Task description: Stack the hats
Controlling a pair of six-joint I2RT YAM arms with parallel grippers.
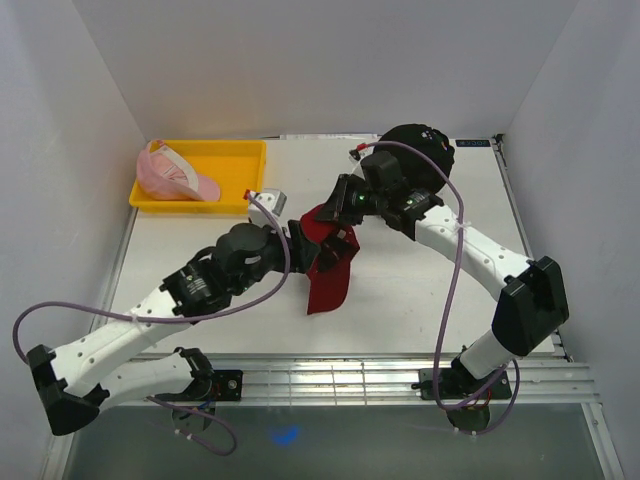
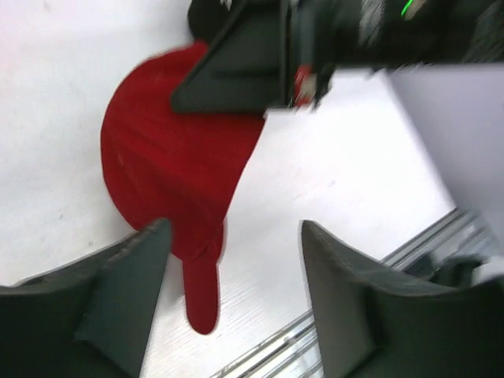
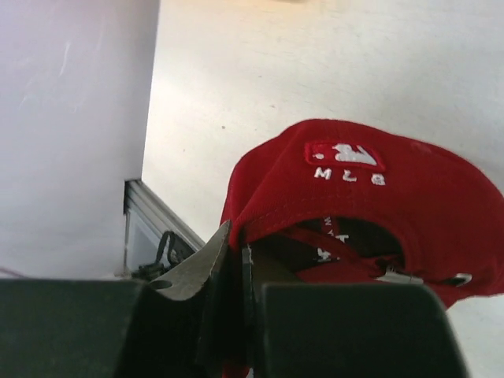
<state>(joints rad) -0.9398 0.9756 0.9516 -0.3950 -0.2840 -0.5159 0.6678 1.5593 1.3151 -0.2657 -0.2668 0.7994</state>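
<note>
Clamping red cap (image 3: 354, 205) rim tight: R pincer (image 3: 239, 250); L pincer (image 2: 234, 232) spread, empty.

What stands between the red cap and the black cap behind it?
No loose thing shows there. Only the right arm's own wrist lies before the black cap; the right gripper is shut on the red cap's rim. The left gripper stands open beside it.
</note>
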